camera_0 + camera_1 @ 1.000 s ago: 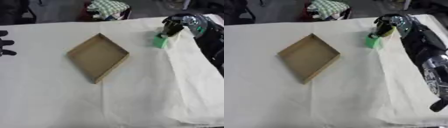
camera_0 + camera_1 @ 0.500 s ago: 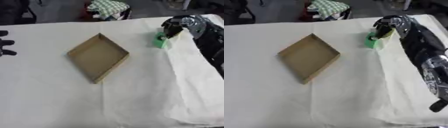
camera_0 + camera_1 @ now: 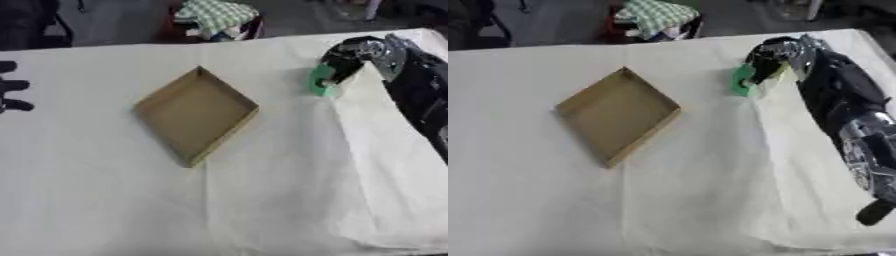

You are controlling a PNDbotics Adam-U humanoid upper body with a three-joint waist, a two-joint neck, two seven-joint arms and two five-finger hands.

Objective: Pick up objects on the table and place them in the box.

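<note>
- The green object (image 3: 321, 80) sits near the far right part of the table, well to the right of the box; its shape is too blurred to make out beyond a small green block.
- The right hand (image 3: 348, 56) is at the green object from above and behind, its fingers still open at the object's right side; whether the object rests on the cloth or is raised off it cannot be told.
- The right arm (image 3: 846, 115) runs from the near right edge up along the table's right side to the hand, black with silver joints.
- The box (image 3: 196, 114) is a shallow brown cardboard tray, turned so one corner points away and one toward the robot; nothing shows inside it.
- Only bare white cloth (image 3: 289, 165) lies between the green object and the box; the cloth has a long fold running down from the object toward the near right edge.
- The left hand (image 3: 12, 93) shows only as dark fingertips at the left edge, level with the box and well apart from it; it is spread.
- Beyond the far edge lies a checked green-and-white cloth (image 3: 655, 15) on something dark, off the table.
</note>
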